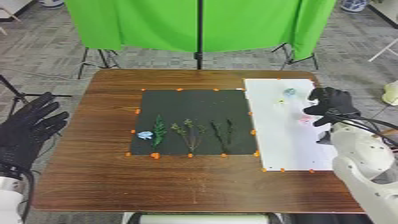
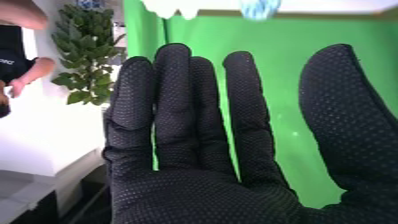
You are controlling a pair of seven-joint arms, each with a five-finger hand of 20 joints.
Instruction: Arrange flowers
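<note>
- we judge it early: one blue flower (image 1: 145,135) lies on the dark mat (image 1: 178,102), beside the green sprig (image 1: 159,132).
- thin stems (image 1: 189,135) and dark-leaved stems (image 1: 222,135) on the mat too, no blooms at their tops.
- left to do, we guess: blue bloom (image 1: 290,92), yellow bloom (image 1: 281,101), pink bloom (image 1: 306,119), all on the white sheet (image 1: 284,140).
- right hand (image 1: 333,102) near pink bloom, fingers slightly bent, half open, grasping nothing; contact, we can't tell.
- left hand (image 1: 31,125) open, empty, off the mat.
</note>
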